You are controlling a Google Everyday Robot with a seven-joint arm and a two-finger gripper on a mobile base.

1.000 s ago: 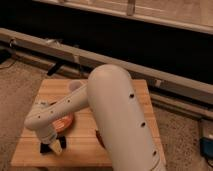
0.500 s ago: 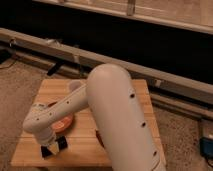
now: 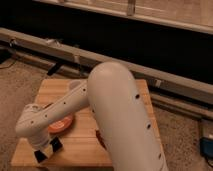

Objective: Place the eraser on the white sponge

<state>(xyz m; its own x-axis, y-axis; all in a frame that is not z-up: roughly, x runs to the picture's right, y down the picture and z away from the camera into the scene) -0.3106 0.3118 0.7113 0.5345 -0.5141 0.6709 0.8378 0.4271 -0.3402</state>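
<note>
My gripper [image 3: 48, 150] hangs at the end of the white arm, low over the front left part of the wooden table [image 3: 82, 150], just in front of the orange bowl [image 3: 62, 124]. Its dark tips point down at the table top. I cannot make out the black eraser or the white sponge; they may be hidden under the gripper or behind the arm.
The big white arm link [image 3: 125, 120] covers the right half of the table. A dark red object [image 3: 100, 138] peeks out beside it on the table. A dark wall with a metal rail [image 3: 150, 75] runs behind the table. Gravelly floor surrounds it.
The gripper has shifted slightly up and toward the table's front left edge. Nothing else has visibly moved.
</note>
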